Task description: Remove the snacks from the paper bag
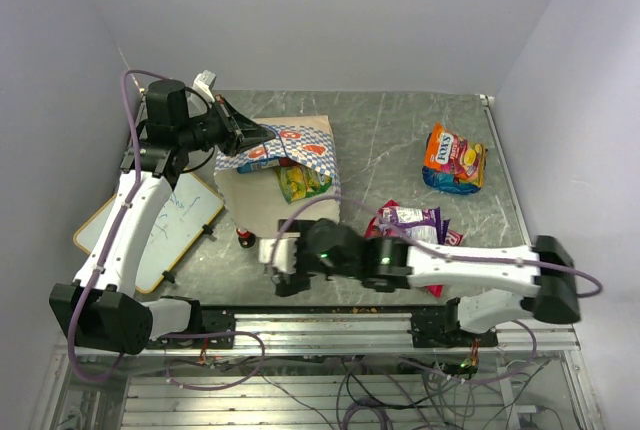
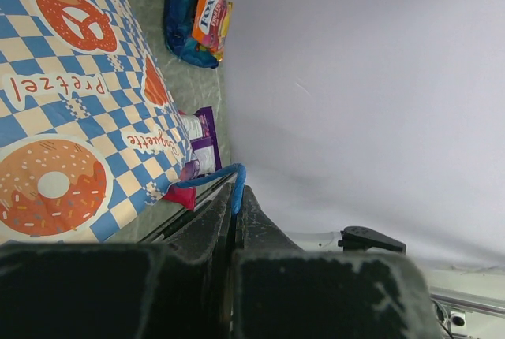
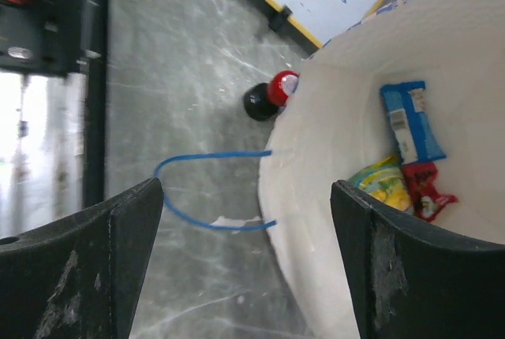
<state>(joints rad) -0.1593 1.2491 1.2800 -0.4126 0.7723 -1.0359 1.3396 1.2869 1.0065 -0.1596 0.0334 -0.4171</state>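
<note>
Right wrist shows three snacks (image 3: 406, 122) inside paper bag (image 3: 316, 158).

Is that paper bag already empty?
No, the right wrist camera shows a blue packet, a yellow-green packet and a red packet lying inside the bag.

From above, the right arm (image 1: 420, 262) covers the paper bag's (image 1: 255, 200) near edge, and the left gripper (image 1: 268, 137) hides part of its far edge. Inside the bag, the right wrist view shows a blue packet (image 3: 409, 122), a green-yellow packet (image 3: 377, 181) and a red packet (image 3: 426, 191). Their print is too small to read, and a dark finger (image 3: 410, 268) covers the interior below them. Beside the bag, the red-capped bottle (image 3: 272, 96) sits partly behind its rim. In the left wrist view the bag runs off the left edge. A pink packet (image 2: 180, 195) shows only a corner past it, and the blue cord handle (image 2: 225, 175) is lost between blurred fingers (image 2: 197, 229).
</note>
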